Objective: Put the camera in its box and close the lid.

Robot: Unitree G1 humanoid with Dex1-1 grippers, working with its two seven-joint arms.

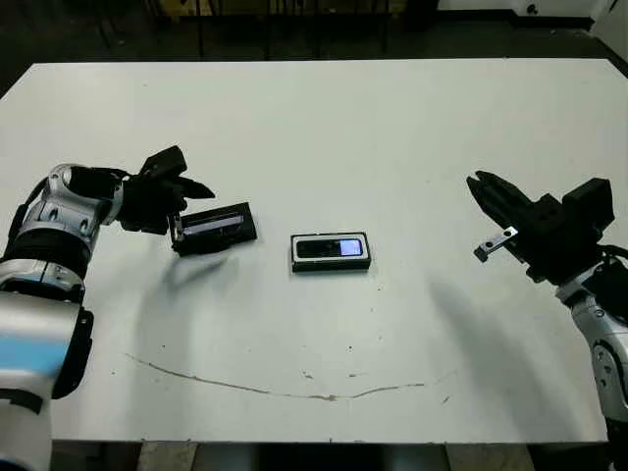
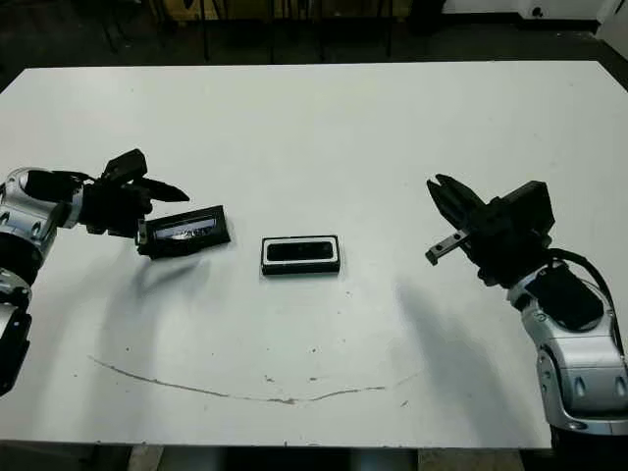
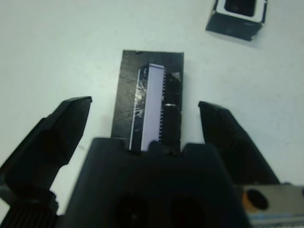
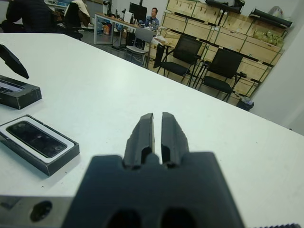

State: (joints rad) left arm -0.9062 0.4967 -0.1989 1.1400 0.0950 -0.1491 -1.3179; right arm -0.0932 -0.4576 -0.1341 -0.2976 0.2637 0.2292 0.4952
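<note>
Camera, a slim black bar with a glossy dark upper face, lies flat inside the box, a shallow rectangular tray with black walls and a white lining that frames the bar on all sides. The box sits near the middle of the smooth white table. At about nine o'clock from it, just apart, rests the lid, a thin flat black panel with a pale glossy strip running along its face; in the left wrist view its dark surface looks scuffed beside the strip. The left gripper hovers over the lid's outer end with its two tapered black fingers spread wide, one on each side of the panel and touching neither edge. At roughly three o'clock from the box, well apart, the right gripper hangs above bare tabletop, its ribbed black fingers pressed nearly together with only a thin slit between them and nothing held. A faint curved brownish scratch marks the table at six o'clock.
</note>
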